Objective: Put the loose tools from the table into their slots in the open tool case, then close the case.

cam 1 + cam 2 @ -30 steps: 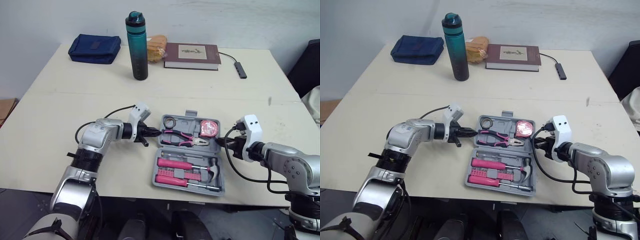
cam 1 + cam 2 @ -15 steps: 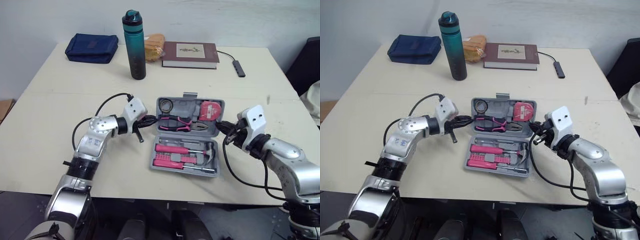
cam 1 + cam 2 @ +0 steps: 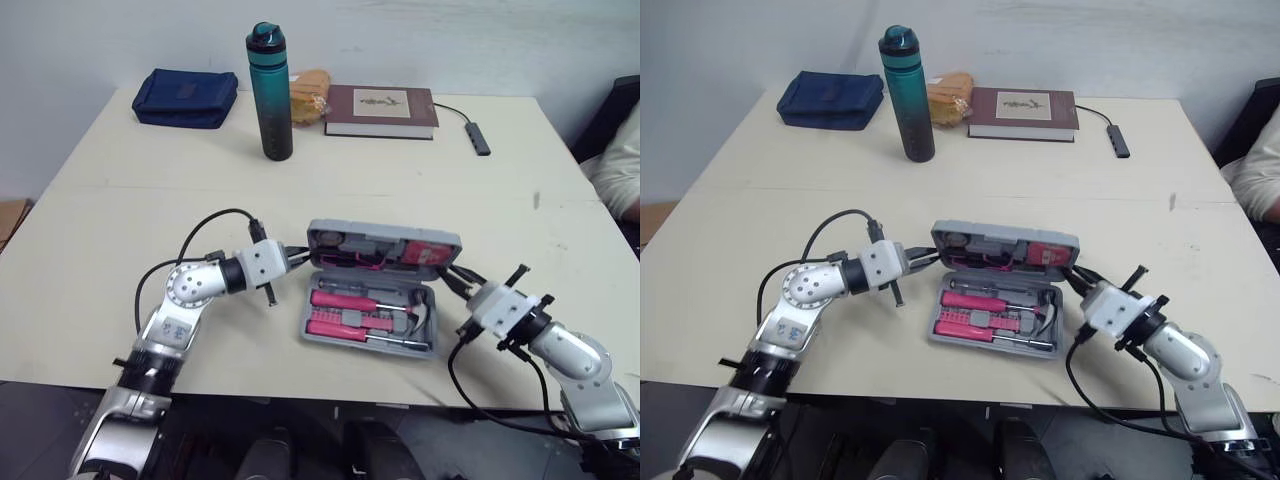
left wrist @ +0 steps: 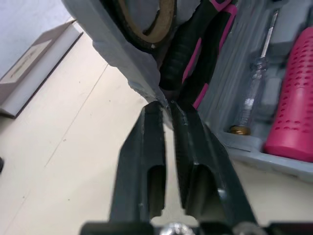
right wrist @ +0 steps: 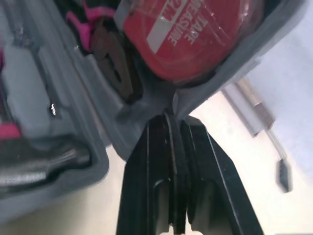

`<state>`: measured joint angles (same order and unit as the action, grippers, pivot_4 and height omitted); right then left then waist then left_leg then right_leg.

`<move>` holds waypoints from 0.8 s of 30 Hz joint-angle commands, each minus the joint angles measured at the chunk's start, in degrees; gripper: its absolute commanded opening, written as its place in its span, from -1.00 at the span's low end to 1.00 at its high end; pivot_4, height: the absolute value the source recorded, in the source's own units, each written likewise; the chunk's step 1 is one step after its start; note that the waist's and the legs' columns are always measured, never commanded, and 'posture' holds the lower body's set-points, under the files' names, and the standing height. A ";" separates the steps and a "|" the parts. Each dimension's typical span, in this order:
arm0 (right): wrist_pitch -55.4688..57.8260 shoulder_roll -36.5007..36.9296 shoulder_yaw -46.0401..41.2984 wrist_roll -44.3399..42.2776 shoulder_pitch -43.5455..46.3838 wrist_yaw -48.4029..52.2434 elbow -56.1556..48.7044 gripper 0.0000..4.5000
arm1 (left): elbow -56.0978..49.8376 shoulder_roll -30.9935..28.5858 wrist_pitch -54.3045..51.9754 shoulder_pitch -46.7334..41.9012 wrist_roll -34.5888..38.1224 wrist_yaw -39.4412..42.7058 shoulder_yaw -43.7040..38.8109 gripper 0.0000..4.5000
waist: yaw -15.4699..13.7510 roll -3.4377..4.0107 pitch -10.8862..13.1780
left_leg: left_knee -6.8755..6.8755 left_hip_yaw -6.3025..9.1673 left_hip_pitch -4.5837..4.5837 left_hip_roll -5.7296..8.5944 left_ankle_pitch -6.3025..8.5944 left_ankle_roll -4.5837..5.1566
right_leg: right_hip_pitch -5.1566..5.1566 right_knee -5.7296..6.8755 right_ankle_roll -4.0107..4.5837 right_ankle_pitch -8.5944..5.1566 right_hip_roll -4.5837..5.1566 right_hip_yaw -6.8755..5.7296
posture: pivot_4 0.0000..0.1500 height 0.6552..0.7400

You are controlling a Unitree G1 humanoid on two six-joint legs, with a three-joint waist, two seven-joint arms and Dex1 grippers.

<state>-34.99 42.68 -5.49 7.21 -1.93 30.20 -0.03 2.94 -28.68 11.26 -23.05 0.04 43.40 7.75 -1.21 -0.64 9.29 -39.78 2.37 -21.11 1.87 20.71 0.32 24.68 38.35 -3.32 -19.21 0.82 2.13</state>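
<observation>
The grey tool case point(image 3: 370, 338) lies at the table's front with its lid point(image 3: 385, 243) tilted up, roughly half raised. The lid holds pink-handled pliers point(image 4: 195, 73), a red tape measure point(image 5: 190, 39) and a roll of tape point(image 4: 146, 19). The base holds pink screwdrivers point(image 3: 345, 298) and a hammer point(image 3: 420, 315). My left gripper point(image 3: 298, 258) is shut, its tips point(image 4: 165, 104) pressed against the lid's left edge. My right gripper point(image 3: 450, 278) is shut too, tips point(image 5: 171, 115) under the lid's right corner.
At the back of the table stand a teal bottle point(image 3: 270, 92), a blue pouch point(image 3: 186, 97), a bread bag point(image 3: 308, 92), a brown book point(image 3: 380, 110) and a USB hub point(image 3: 480, 140). A person's sleeve point(image 3: 615, 160) shows at the right edge.
The lid has risen from lying flat to about half upright. Both grippers followed it at its two sides, both rising a little. The camera has shifted slightly.
</observation>
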 commanded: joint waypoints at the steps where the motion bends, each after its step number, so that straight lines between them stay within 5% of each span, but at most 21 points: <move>1: -1.92 2.94 -4.54 -7.03 -4.01 2.58 -6.25 -0.01 | -11.33 -4.40 -8.37 4.95 6.15 2.91 -3.85 -0.11 | 0.18 0.00 0.02 | 0.02 0.01 0.00 -0.03 0.00 0.00 | 0.00 0.00 0.00 0.00 -0.03 0.00 | 1.00 1.00; 5: 22.35 14.44 -14.42 -32.31 -22.09 18.88 -26.64 0.91 | -23.69 -14.95 -33.45 11.13 25.19 9.67 -13.41 0.72 | 0.11 0.41 0.31 | -0.09 0.03 -0.01 -0.07 0.01 0.02 | -0.03 0.09 0.01 -0.01 -0.03 0.03 | 1.00 1.00; 8: 37.39 18.93 -24.05 -46.98 -33.68 26.84 -34.72 0.91 | -27.45 -23.80 -48.54 14.06 38.20 15.25 -19.33 0.72 | 0.04 0.25 0.52 | 0.21 0.19 0.52 -0.22 0.20 0.36 | -0.63 -0.33 0.06 -0.03 -0.15 -0.09 | 1.00 1.00; 13: 51.05 18.79 -22.76 -54.14 -32.19 26.04 -34.81 0.91 | -20.73 -24.84 -52.97 7.43 39.28 15.25 -16.91 0.72 | -0.01 0.25 0.79 | 0.90 0.25 2.38 -0.33 0.45 0.58 | -2.84 -1.28 0.25 -0.15 -0.12 -0.16 | 1.00 1.00; 16: 54.90 18.11 -18.57 -52.04 -29.77 25.77 -34.79 0.52 | -14.70 -21.68 -49.33 0.76 32.71 13.75 -11.04 0.34 | -0.45 0.26 0.78 | 0.88 0.30 2.51 -0.32 0.46 0.57 | -2.74 -1.37 0.19 -0.12 -0.10 -0.25 | 1.00 1.00; 22: 59.47 17.37 -10.34 -47.73 -25.44 25.21 -36.60 -0.90 | 4.21 -11.96 -39.87 -15.22 20.09 16.20 1.89 -0.98 | -0.48 0.16 0.71 | 0.62 0.26 1.25 -0.27 0.21 0.11 | -1.54 -1.24 0.05 -0.04 -0.15 -0.22 | 1.00 1.00; 24: 59.89 16.76 -8.06 -45.60 -23.53 24.55 -36.50 -0.95 | 11.32 -9.02 -34.75 -18.94 16.23 17.56 4.88 -1.00 | -0.07 0.09 0.70 | 0.40 0.18 0.77 -0.22 0.18 0.07 | -0.98 -0.81 -0.01 -0.01 -0.15 -0.14 | 1.00 1.00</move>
<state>24.56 59.91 -14.80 -39.78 -26.12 55.25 -35.60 10.52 -38.28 -27.70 -40.29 19.22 59.74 11.36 -1.28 -0.55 9.99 -39.44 2.52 -20.38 1.65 20.89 0.38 23.76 37.63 -3.33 -19.21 0.67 2.02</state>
